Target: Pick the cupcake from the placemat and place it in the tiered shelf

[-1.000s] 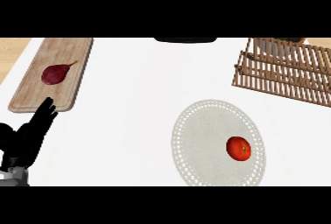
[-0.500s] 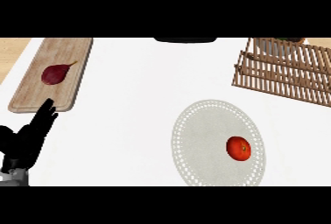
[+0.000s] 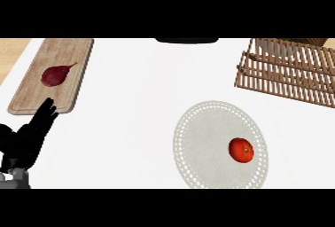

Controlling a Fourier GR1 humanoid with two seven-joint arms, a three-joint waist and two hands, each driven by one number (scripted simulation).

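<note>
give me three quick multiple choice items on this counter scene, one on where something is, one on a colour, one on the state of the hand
1. Where does the round red-orange item lie?
A. on the wooden cutting board
B. on the right part of the round placemat
C. inside the wooden shelf

2. What colour is the pear-shaped item on the cutting board?
A. dark red
B. green
C. yellow

3. How is the left hand at the view's left edge?
A. curled round the red-orange item
B. pressing down on the placemat
C. open, fingers straight, holding nothing

Answers:
1 B: it sits on the placemat, right of its middle, apart from the wooden shelf.
2 A: it shows dark red against the pale wood.
3 C: its fingers point up toward the board's near end with nothing between them; the right hand is not in view.
</note>
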